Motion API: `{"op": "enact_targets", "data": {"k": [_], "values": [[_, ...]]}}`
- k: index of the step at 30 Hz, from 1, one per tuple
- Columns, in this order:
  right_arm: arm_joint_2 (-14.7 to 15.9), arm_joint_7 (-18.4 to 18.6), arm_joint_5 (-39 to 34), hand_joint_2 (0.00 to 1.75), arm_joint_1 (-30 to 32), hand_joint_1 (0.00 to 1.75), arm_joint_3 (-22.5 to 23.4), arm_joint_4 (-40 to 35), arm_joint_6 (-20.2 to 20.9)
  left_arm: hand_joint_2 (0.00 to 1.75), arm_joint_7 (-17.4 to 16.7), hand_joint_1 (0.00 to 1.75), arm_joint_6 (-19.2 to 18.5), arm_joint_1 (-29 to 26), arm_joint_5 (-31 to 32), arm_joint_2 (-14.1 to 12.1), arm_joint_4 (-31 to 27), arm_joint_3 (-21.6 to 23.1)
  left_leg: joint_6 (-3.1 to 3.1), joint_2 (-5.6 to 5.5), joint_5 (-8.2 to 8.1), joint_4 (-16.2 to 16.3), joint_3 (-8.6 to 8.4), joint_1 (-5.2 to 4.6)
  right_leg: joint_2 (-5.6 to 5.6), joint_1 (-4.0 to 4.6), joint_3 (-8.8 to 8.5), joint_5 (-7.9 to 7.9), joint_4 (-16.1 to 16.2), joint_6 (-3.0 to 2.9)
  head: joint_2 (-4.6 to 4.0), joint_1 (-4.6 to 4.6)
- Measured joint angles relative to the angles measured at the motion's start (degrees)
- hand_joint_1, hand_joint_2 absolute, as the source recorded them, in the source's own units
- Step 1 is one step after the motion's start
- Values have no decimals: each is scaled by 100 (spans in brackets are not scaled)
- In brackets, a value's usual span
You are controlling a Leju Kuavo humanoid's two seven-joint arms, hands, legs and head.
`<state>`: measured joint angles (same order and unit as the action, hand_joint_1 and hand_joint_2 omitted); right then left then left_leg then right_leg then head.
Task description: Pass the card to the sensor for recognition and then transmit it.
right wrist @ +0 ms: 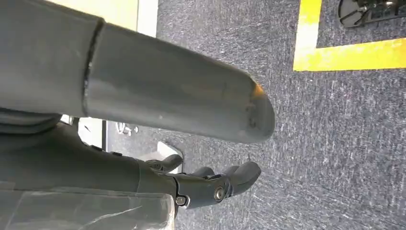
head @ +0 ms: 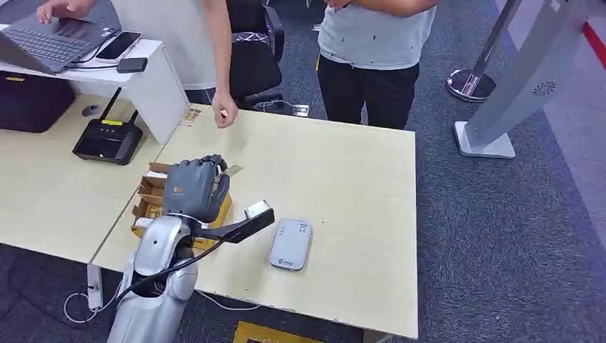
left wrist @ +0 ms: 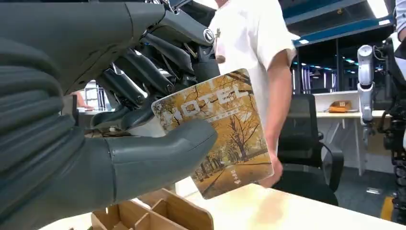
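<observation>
Grey carpet surrounds the pale tabletop (head: 343, 179), where a person (head: 376, 50) stands at the far edge. My left robot hand (left wrist: 119, 120) hovers over a wooden rack (head: 146, 196), pinching the card (left wrist: 220, 132) between thumb and fingers. It shows golden autumn trees and "HOTEL". The sensor (head: 291, 244) lies nearby. My right robot hand (right wrist: 191, 143) hangs over the carpet, holding nothing, fingers loosely apart.

Head view: even, bright overhead light; the pale desk (head: 336, 186) is well exposed, with only soft, short shadows under objects. Left wrist view: the card (left wrist: 220, 132) is sharp and well lit, while the white shirt (left wrist: 249, 43) behind is overexposed and the background soft. Right wrist view: the near thumb (right wrist: 143, 91) is blurred, the carpet (right wrist: 335, 143) grainy.
</observation>
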<state>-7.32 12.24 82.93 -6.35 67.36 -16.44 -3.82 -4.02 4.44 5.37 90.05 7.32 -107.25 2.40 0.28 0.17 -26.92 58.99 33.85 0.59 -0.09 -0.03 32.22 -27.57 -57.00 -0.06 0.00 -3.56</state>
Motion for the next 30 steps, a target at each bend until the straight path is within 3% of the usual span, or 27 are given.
{"op": "enact_targets", "data": {"k": [4,11,24,30], "values": [[0,-2,11,0,-1,0,0,0,2,175,2,175,-42,-28,0,40,2,0,0,0,0,0,0,0,0,0,0,0,0,0,0,0],[0,-35,94,0,-4,0,-39,0,17,175,-489,175,153,-131,2,-28,300,308,0,0,0,0,0,0,0,0,0,0,0,0,0,-2],[0,-50,166,0,-8,0,-122,0,24,175,-291,175,247,-153,2,50,894,584,0,0,0,0,-1,0,0,0,1,0,1,0,0,0],[0,-77,184,0,-12,0,-136,2,24,175,-66,175,304,-124,2,245,1223,612,0,0,0,0,0,-1,0,0,0,0,1,0,0,-2]]}}
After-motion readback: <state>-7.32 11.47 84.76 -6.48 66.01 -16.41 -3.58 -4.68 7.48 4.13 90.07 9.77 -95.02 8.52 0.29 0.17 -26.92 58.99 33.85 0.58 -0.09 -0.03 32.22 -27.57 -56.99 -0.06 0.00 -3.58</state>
